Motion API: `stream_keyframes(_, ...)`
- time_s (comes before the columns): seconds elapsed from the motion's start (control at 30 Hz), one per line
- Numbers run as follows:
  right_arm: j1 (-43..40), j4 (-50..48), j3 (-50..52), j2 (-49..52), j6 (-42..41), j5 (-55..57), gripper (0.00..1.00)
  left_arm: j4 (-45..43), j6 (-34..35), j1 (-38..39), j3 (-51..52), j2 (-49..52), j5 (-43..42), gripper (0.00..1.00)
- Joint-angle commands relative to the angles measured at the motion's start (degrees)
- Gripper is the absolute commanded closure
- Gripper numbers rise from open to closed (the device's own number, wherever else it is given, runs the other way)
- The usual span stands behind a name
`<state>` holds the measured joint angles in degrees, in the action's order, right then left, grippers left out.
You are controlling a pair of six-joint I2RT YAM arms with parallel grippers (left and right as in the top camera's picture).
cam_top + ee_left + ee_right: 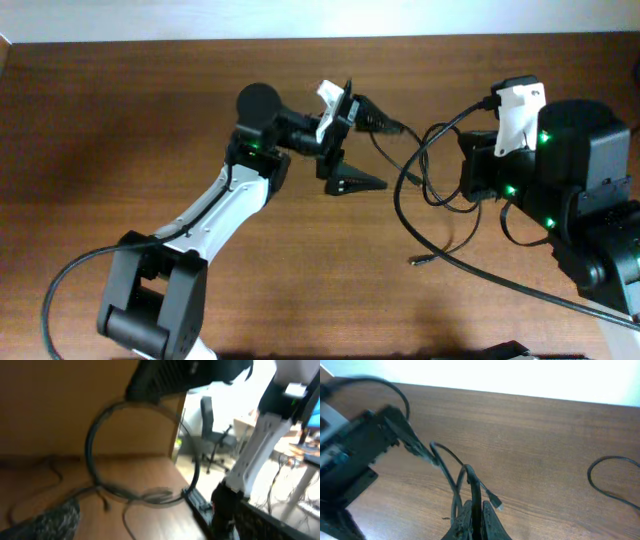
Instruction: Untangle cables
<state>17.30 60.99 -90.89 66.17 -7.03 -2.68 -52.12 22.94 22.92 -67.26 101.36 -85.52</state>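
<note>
Cables [471, 482] in loose loops in the air, right of centre. One strand is pinched by the right end effector [476, 522], pressed together. Left end effector [370, 152] spread, at their 10 o'clock. Thick arm wire [400, 195] crosses the loops; loose plug [416, 261] at 6 o'clock.

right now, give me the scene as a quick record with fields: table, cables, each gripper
table: brown wood
cables: thin black loops, overlapping, hanging between the two arms
plug: one loose end hanging in the air
left gripper: open, beside the loops, nothing visibly held
right gripper: shut on the cables, a loop rising from between its fingers
</note>
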Motion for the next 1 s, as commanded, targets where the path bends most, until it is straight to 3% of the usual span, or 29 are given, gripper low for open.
stream_keyframes(0.0,0.33,-0.09,-1.05,1.16,0.85,-3.45,0.96,-23.93,26.36,0.17,-3.80,-0.22,1.33,0.01)
stream_keyframes(0.07,0.33,-0.74,-1.07,1.07,0.87,-8.79,0.96,-25.35,27.80,0.17,-5.07,-0.22,1.99,0.01)
stream_keyframes(0.17,0.79,-0.22,-1.07,0.94,0.85,-16.24,0.96,-18.75,21.46,0.17,-5.05,-0.11,1.99,0.01)
stream_keyframes(0.3,3.85,-1.53,-1.07,-0.13,1.09,-15.54,0.96,-1.33,8.07,0.17,-5.05,-0.11,2.58,0.01)
stream_keyframes(0.37,3.85,-1.64,-1.07,-0.90,1.84,-14.25,0.96,0.79,6.73,0.17,-5.07,-0.11,2.86,0.02)
stream_keyframes(0.4,3.85,-1.64,-1.07,-1.11,2.32,-13.20,0.96,0.83,6.73,0.15,-5.07,-0.11,2.86,0.76)
stream_keyframes(0.43,3.85,-1.57,-1.07,-1.11,2.32,-11.98,0.96,0.87,6.99,0.00,-5.07,-0.11,2.82,1.00)
stream_keyframes(0.7,3.85,-1.14,-1.07,-1.33,2.36,-11.47,0.96,1.90,4.83,-2.62,-5.05,-0.11,0.74,1.00)
stream_keyframes(0.73,3.85,-1.14,-1.07,-1.33,2.32,-8.52,0.57,1.88,5.60,-3.08,-5.05,-0.11,0.46,1.00)
stream_keyframes(0.77,3.85,-0.85,-1.07,-1.33,2.34,-7.17,0.03,1.90,6.82,-5.05,-5.05,-0.11,0.96,1.00)
stream_keyframes(0.97,7.67,0.76,-1.05,5.57,2.32,-14.71,0.02,0.57,12.44,-11.74,-6.93,-0.13,3.26,1.00)
